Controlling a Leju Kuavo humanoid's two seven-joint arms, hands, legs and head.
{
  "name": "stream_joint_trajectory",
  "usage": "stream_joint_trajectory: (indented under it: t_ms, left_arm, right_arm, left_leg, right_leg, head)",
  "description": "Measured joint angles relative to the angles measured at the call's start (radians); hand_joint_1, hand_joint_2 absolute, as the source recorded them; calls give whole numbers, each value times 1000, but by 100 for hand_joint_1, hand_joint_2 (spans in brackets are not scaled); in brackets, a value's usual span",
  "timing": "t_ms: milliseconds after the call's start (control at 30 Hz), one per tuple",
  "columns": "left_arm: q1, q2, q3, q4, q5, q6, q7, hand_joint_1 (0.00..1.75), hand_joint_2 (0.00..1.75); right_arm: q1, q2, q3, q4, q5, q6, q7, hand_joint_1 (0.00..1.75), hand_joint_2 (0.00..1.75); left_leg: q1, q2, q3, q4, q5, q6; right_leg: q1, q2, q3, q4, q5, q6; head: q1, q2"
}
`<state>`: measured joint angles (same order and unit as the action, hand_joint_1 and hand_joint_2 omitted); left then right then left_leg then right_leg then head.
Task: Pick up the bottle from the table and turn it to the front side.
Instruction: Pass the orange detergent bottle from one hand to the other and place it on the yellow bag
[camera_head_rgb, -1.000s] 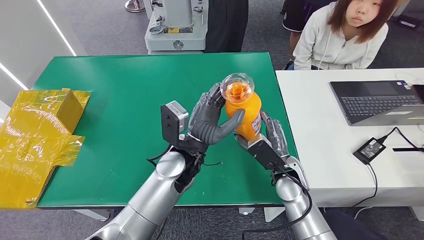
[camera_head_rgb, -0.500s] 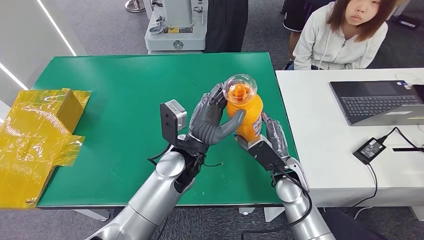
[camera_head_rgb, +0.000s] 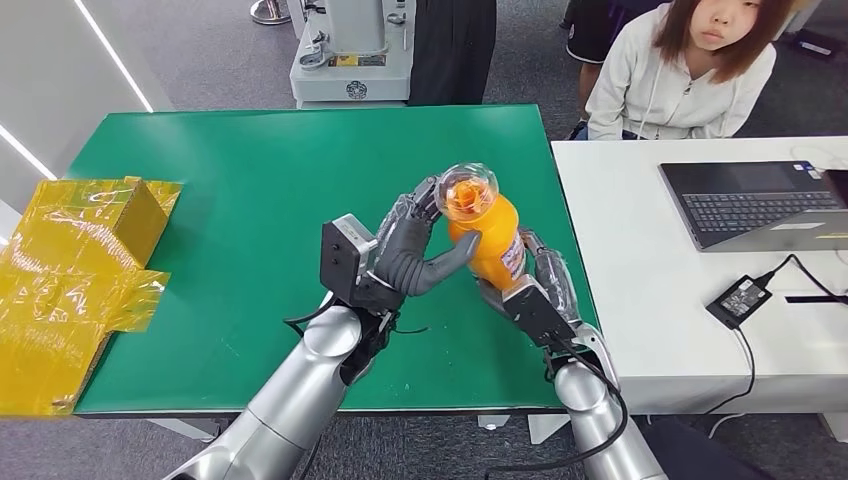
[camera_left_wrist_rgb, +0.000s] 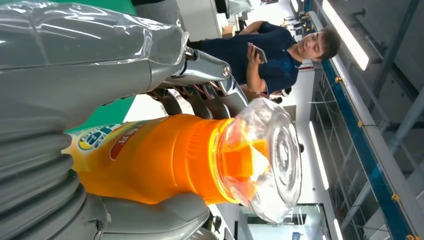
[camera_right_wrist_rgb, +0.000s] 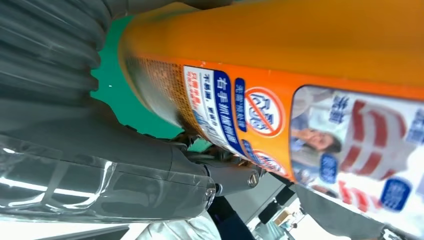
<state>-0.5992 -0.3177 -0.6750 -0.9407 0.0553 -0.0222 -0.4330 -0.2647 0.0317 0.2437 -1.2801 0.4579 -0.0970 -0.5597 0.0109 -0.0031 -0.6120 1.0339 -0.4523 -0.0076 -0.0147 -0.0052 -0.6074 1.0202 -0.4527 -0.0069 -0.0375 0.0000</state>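
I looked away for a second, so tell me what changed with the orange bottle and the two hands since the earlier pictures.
The orange bottle tipped, its clear cap swinging toward the robot's left and slightly lower. The left hand and its wrist dropped a little. It kept holding the bottle above the green table while the right hand began opening to release it.

Over the last 1 second the orange bottle (camera_head_rgb: 484, 232) has tipped toward the robot's left, so its clear domed cap (camera_head_rgb: 467, 192) now sits lower and further left above the green table (camera_head_rgb: 250, 200). The left hand (camera_head_rgb: 412, 250) has drawn back and down with it, thumb still across the bottle's front, while the right hand (camera_head_rgb: 535, 290) is opening to release its lower part.
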Motion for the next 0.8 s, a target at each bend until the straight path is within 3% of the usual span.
stream_joint_trajectory:
  t_ms: [633,800]
  left_arm:
    - [24,29,25,0,-39,60,-23,175,175]
    - [24,36,32,0,-114,134,-28,175,175]
  right_arm:
    - [-23,0,-6,46,-39,0,-21,0,175]
    - [-22,0,-6,46,-40,-1,-21,0,175]
  left_leg:
    - [0,0,0,0,0,0]
    - [0,0,0,0,0,0]
  right_leg:
    - [0,0,0,0,0,0]
    - [0,0,0,0,0,0]
  head:
    - [0,0]
    - [0,0]
